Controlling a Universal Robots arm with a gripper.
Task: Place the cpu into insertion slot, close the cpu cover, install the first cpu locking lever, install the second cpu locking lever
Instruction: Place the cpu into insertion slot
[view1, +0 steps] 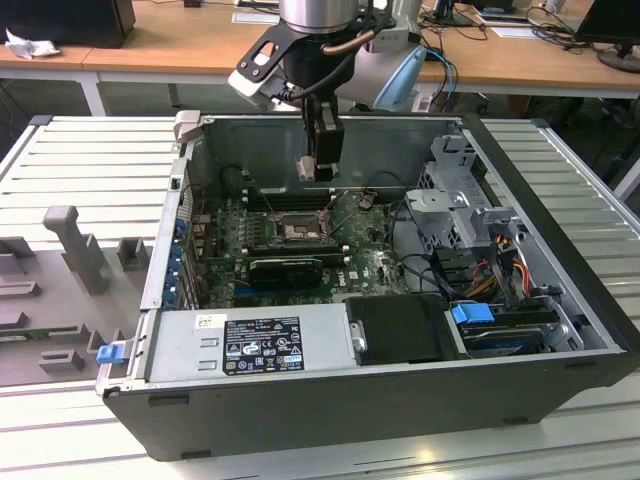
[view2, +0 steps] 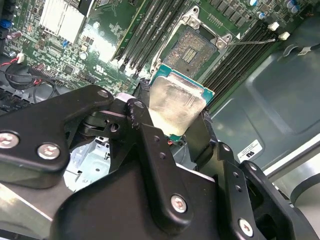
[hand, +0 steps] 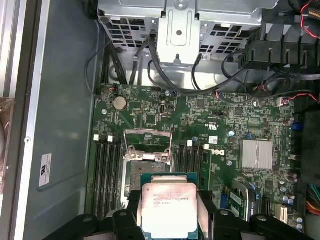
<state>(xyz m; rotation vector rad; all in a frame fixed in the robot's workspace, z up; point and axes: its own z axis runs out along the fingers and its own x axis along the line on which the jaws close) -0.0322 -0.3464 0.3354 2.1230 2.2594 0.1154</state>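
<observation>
My hand (view1: 320, 168) hangs inside the open computer case (view1: 400, 412), which lies on its side on the slatted metal worktop (view1: 70, 150). I am above the green motherboard (view1: 372, 266), over its far part as the exterior view shows it.

I am pinching the cpu (hand: 167, 207) between my two black fingers (hand: 129, 211), which press on opposite edges of it. In both wrist views its flat silver face is turned toward the cameras, with the green rim of the chip showing around it (view2: 177, 102). It is in the air, clear of the board, and not seated.

The insertion slot (hand: 140, 167) lies just beyond the chip's leading edge in the first wrist view, and the chip covers part of it there. In the second wrist view the slot's (view2: 192, 47) tan contact field is bare. The cpu cover (hand: 148, 136) is swung open, its metal frame standing on the side of the slot toward the drive cage (hand: 180, 20). Long black memory slots (hand: 106, 170) run along both sides of the slot. In the exterior view the slot (view1: 297, 232) sits lower in the picture than my hand, well apart from it.
</observation>
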